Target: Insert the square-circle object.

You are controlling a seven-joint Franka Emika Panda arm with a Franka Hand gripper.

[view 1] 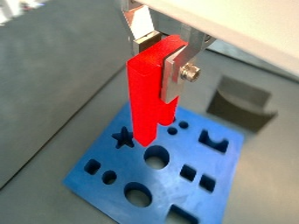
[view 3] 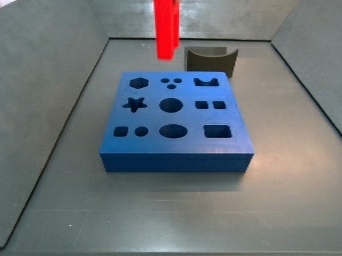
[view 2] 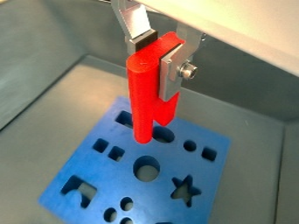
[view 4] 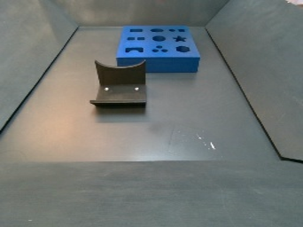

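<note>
Counter (view 4: pixel 178 142) grey, walled. Blue block (view 3: pixel 175 125) sitting near far edge of counter, cutouts (star, circles, squares) all showing empty in both side views. Dark grey curved block (view 4: pixel 120 85) standing apart from blue block, toward counter middle. Tool (view 1: pixel 166 63) clamping the square-circle object (view 1: pixel 149 92), hanging upright above blue block, lower tip clear of holes.

- Lighting: even, moderately bright; soft shadows.
- Glare: pale sheen on grey metal floor (view 4: pixel 178 133) in a side view.
- Focus: silver two-finger gripper (view 1: pixel 158 66) near lens slightly soft; wrist views grainy.
</note>
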